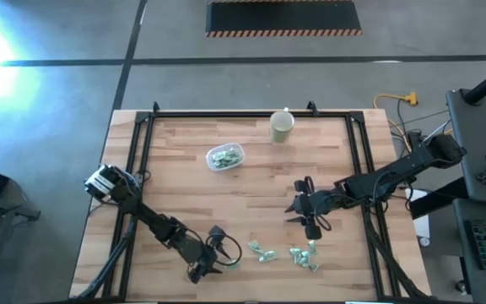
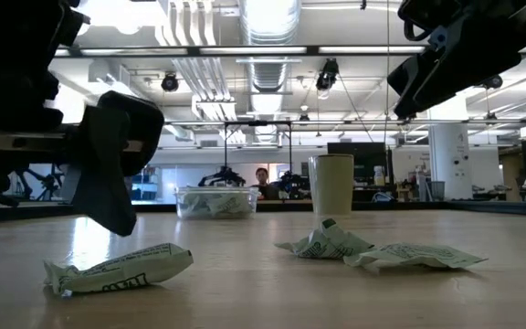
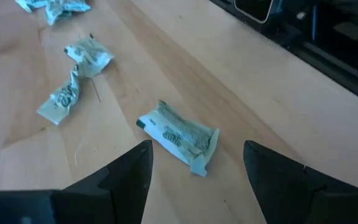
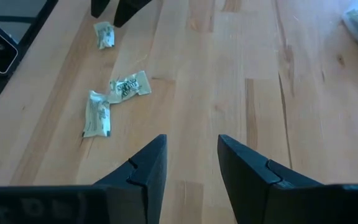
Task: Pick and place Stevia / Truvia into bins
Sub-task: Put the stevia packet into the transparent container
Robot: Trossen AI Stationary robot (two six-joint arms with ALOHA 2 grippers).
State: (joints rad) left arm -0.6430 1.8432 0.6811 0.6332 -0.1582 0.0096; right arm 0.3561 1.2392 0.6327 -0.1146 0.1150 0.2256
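— Several sachets (image 1: 289, 253) lie loose on the wood at the near edge of the table (image 1: 251, 194), and one of them (image 3: 179, 134) sits just in front of our left gripper (image 1: 212, 257). Do we take that one?

— Yes. In the left wrist view our two fingers (image 3: 129, 174) stand wide apart, with the crumpled packet lying between them and a little ahead, not yet touched. We should go down until the tips are almost on the wood, with one finger on each long side of the packet.

— It is flat and thin. How do we grip it well?

— We close slowly across its narrow width, so the paper folds up between the tips and does not slide away. If we come too high, we judge that we catch nothing.

— And our right gripper (image 1: 308, 209)?

— It hangs above bare wood near the middle of the table, holding nothing, with only a narrow gap between its fingers (image 4: 145, 168). Two sachets (image 4: 110, 102) lie ahead of it, well apart from its tips.

— Where does the packet go?

— Into the clear tub (image 1: 225, 157) toward the far side, which already holds many sachets. The beige cup (image 1: 281, 127) stands near it; we must not confuse the two.
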